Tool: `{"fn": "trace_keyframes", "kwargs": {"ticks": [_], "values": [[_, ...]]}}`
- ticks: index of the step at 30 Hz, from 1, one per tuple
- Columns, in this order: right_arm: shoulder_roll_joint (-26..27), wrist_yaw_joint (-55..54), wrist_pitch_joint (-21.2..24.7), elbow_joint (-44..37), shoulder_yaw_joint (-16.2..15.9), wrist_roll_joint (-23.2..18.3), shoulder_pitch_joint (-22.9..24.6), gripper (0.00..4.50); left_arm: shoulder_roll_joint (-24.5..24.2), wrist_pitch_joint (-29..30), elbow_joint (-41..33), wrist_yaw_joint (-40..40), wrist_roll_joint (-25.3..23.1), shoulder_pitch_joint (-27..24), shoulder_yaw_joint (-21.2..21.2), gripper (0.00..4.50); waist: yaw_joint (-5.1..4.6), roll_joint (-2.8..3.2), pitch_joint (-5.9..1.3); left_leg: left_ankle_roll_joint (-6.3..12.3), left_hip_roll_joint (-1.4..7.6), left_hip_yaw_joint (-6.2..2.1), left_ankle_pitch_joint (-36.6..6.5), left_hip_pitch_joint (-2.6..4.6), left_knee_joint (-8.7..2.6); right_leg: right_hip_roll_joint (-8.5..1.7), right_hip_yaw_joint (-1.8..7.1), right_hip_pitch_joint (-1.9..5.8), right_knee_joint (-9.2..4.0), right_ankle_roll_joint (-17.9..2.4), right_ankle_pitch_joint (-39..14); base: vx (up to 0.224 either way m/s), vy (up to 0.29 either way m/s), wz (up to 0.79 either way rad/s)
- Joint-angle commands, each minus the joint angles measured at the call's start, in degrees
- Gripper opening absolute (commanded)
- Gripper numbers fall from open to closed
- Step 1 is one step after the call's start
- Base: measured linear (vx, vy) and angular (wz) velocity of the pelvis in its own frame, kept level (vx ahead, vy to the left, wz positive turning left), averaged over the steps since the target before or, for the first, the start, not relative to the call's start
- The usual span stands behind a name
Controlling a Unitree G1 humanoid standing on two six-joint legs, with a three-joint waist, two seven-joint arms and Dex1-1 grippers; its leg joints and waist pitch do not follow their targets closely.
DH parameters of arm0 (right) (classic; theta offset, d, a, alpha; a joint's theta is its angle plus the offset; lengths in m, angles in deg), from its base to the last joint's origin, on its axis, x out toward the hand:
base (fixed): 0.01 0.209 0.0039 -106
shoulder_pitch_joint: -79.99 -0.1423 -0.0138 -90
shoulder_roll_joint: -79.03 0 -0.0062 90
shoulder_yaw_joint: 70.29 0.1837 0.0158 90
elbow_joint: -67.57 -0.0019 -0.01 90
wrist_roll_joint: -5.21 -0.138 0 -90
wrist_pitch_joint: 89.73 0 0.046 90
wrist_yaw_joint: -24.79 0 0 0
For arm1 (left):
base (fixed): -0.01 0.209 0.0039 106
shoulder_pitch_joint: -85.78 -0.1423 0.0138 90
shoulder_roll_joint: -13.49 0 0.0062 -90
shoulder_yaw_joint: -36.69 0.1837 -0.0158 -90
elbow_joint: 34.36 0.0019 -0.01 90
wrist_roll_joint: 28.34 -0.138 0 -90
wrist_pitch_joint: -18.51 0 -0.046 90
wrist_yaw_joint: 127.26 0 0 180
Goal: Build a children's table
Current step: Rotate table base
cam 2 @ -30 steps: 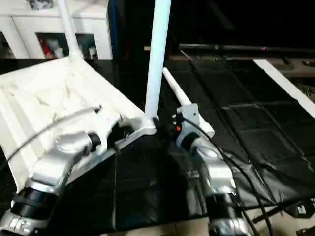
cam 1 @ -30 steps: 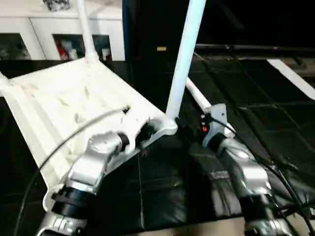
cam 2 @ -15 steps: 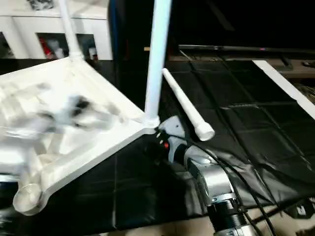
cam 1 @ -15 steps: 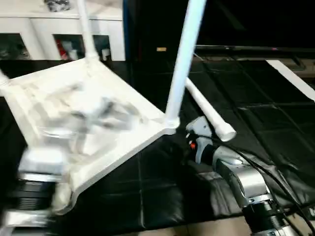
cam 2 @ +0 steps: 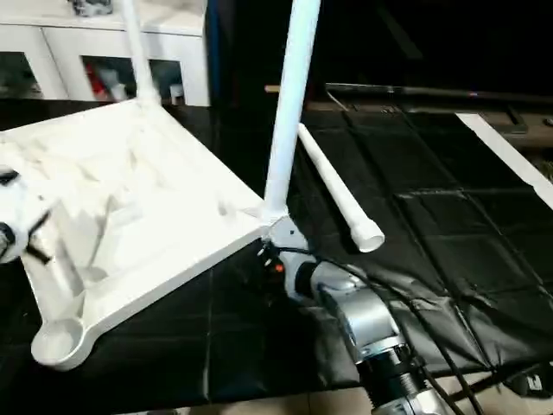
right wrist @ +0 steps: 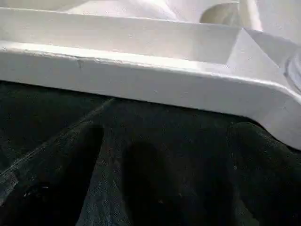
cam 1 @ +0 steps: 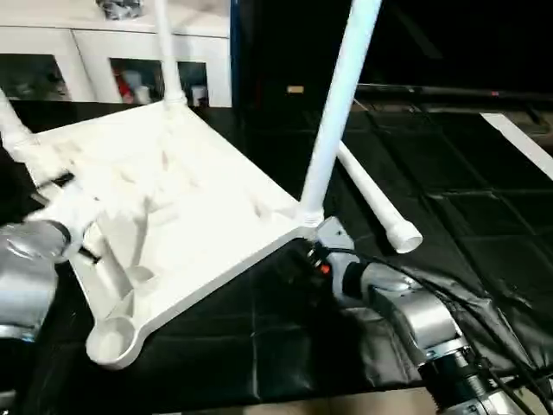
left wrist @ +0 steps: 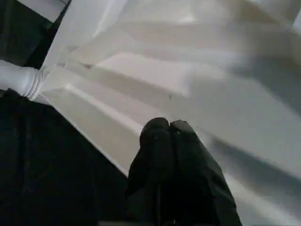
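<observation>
left claw [left wrist: 169, 129] pinched closed, right claw [right wrist: 164, 155] spread wide

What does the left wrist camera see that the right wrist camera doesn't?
Left wrist view: the left hand, its two black fingers pressed shut, over the ribbed underside of the upturned table, with what looks like a leg end at a corner.
Right wrist view: the right hand, fingers spread wide, low by the floor and looking side-on at the table's outer rim.
Both: the white tabletop and the black mat under it.
</observation>
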Motion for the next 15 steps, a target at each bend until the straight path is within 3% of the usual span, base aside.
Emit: {"fn": "trace_keyframes", "kwargs": {"ticks": [1,8,11,12,13,15], "values": [[-0.38,-0.36,0.43,0.83,-0.06,0.31,-0.63,4.50,-0.42,1.09,-0.75,1.13,-0.35,-0.71,1.04,0.07,0.02,1.52,-3.24,-1.46,1.08,-0.41,-18.61,0.47,-4.67,-3.71,3.17,2.37,-4.85,-7.20,-21.63,0.000,0.000,0.00],[1.66,-3.38,-1.77,5.83,0.12,1.22,-2.68,4.50,-2.06,4.31,-3.48,7.67,2.30,-3.34,3.31,0.07,-0.19,1.72,-3.31,-1.89,1.16,-0.46,-18.38,0.45,-4.74,-3.74,3.22,2.32,-4.51,-9.10,-18.98,0.000,0.000,0.00],[3.44,-4.93,-4.00,10.57,0.92,1.47,-5.08,4.50,-3.06,4.38,-6.99,14.44,6.89,-4.93,4.97,0.07,-0.06,1.56,-3.41,-1.95,1.20,-0.45,-17.80,0.47,-4.72,-3.95,3.25,2.33,-4.31,-10.01,-17.97,0.000,0.000,0.00],[3.96,-5.44,-4.69,12.25,1.29,1.45,-5.93,4.50,-3.26,4.33,-8.30,16.71,8.76,-5.56,5.42,0.07,-0.25,1.55,-3.28,-2.06,1.29,-0.50,-17.69,0.19,-4.89,-3.88,3.24,2.52,-4.19,-10.22,-17.56,0.000,0.000,0.00],[4.04,-5.54,-4.80,12.52,1.34,1.46,-6.06,4.50,-3.30,4.16,-8.50,17.05,9.01,-5.66,5.49,0.07,-0.26,1.72,-3.28,-2.12,1.24,-0.33,-18.14,0.54,-4.77,-3.74,3.30,2.23,-4.27,-10.29,-17.50,0.000,0.000,0.00],[5.20,-6.77,-6.54,16.69,1.79,1.63,-8.10,4.50,-3.85,2.41,-11.42,22.26,12.80,-7.31,6.30,0.07,-0.15,1.84,-3.18,-2.45,1.25,-0.39,-18.79,0.56,-4.82,-3.86,3.31,2.20,-4.25,-10.62,-18.22,0.000,0.000,0.00]]}}
